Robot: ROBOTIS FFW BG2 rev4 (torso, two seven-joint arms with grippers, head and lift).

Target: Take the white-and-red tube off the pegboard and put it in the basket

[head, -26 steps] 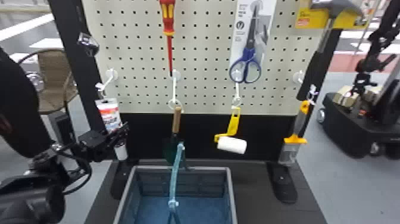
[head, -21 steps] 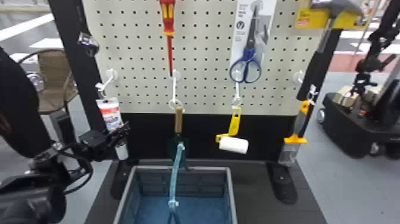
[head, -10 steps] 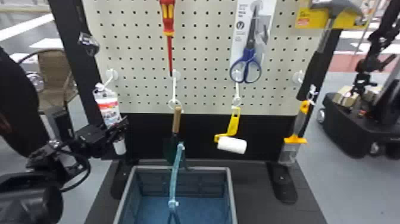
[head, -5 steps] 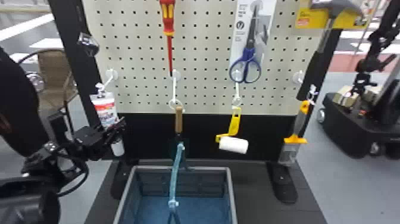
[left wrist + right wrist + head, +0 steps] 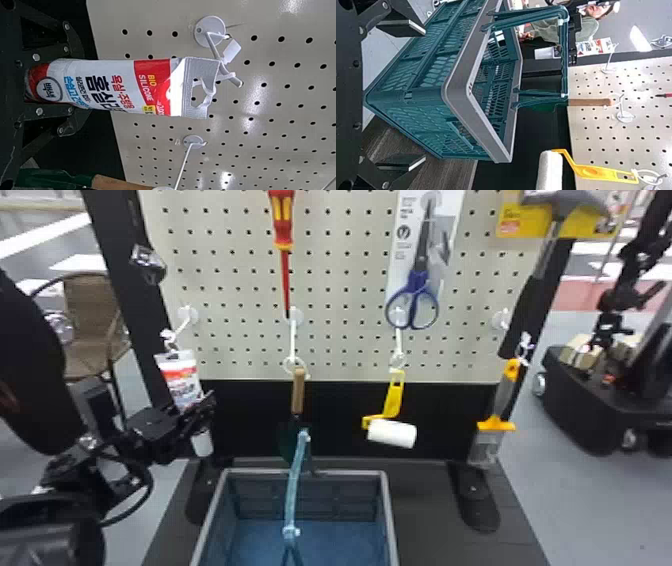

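The white-and-red tube (image 5: 181, 377) hangs cap down at the pegboard's left side, with my left gripper (image 5: 204, 406) across its lower part and the white cap poking out below. Seen from the left wrist, my left gripper (image 5: 37, 84) is shut on the narrow end of the tube (image 5: 119, 85). A white loop runs through the hole in the tube's flat top and over the hook (image 5: 216, 49). The basket (image 5: 306, 473) stands lower down, to the tube's right. In the right wrist view my right gripper (image 5: 424, 95) is open and empty, near the basket (image 5: 455, 85).
A wooden-handled trowel (image 5: 298, 390) hangs behind the basket's raised handle (image 5: 295, 485). Farther right are a yellow roller (image 5: 392, 432) and a scraper (image 5: 495, 425). A screwdriver (image 5: 283, 240), scissors (image 5: 417, 297) and a hammer (image 5: 525, 305) hang higher on the pegboard (image 5: 340, 300).
The tube and left gripper shifted slightly left, then a little back to the right. The tube's top end has risen a little from where it was one second ago.
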